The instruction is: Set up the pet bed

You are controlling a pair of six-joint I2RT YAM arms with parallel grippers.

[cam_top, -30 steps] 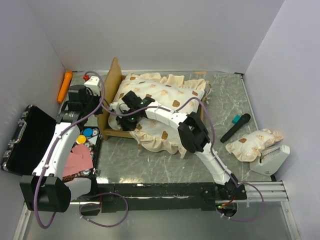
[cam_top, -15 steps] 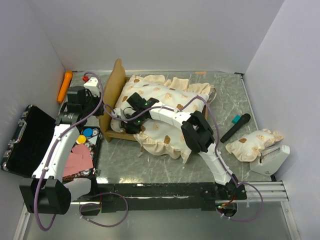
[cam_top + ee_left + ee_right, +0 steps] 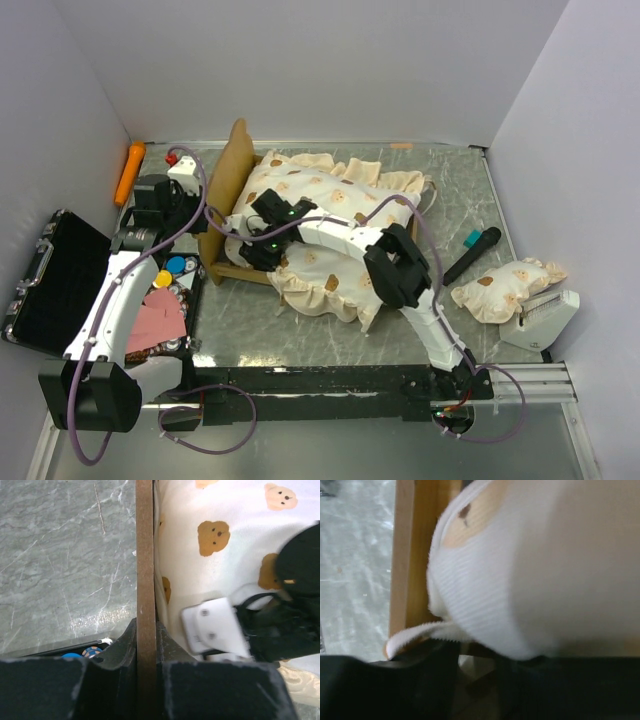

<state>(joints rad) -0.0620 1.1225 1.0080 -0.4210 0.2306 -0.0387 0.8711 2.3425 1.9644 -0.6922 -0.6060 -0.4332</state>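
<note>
The pet bed's wooden frame [image 3: 228, 268] stands at the left of the table, its wavy headboard [image 3: 233, 160] upright. My left gripper [image 3: 205, 222] is shut on the headboard's edge [image 3: 145, 570], one finger on each side of the board. The cream bear-print mattress [image 3: 335, 205] lies skewed over the frame, its ruffle hanging past the near rail. My right gripper [image 3: 256, 246] is at the mattress's head end by the headboard. Its fingers stand apart in the right wrist view, with the mattress [image 3: 520, 570] bulging just above them and a ruffle edge over one finger. The matching pillow [image 3: 503, 290] lies far right.
An open black case [image 3: 45, 290] with coloured chips [image 3: 172, 268] and a pink cloth [image 3: 160, 318] sits at the left. An orange item [image 3: 130, 172] lies back left. A black microphone [image 3: 470, 256] and a white boxy appliance are near the pillow.
My right gripper's jaws have parted, letting go of the mattress. The bed and mattress have turned slightly, the mattress sliding toward the near rail. The left gripper still holds the headboard.
</note>
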